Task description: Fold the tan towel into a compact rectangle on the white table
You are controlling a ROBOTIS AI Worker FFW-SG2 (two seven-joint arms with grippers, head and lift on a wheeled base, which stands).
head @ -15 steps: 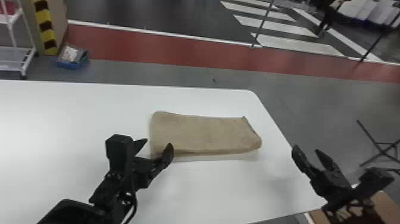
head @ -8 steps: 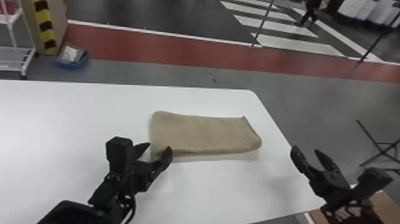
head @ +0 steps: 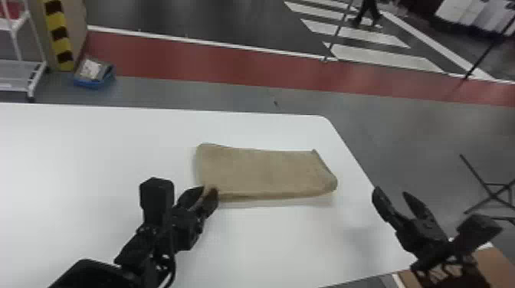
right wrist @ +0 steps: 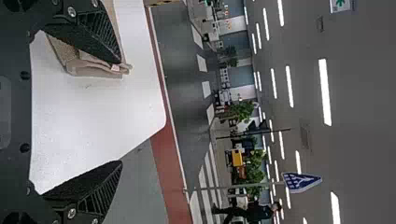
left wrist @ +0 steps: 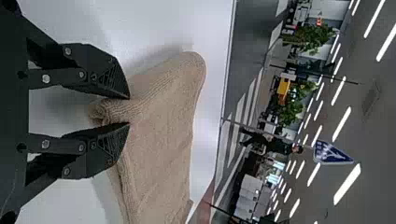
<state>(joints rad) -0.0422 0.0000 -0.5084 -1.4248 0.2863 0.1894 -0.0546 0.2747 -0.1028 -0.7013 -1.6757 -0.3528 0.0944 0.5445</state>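
Where the towel (head: pixel 264 172) bunches — left hand (head: pixel 207 189) pinches.

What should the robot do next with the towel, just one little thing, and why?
Probably lift the pinched corner gently with the left gripper and start dragging the towel to the left. The towel is still a long strip, so folding it over should make it more compact. The left fingers hold its near left corner, while the right gripper is open, away from the towel.

head: high, forward-down | wrists: close, forward | shared: towel (head: pixel 264 172)
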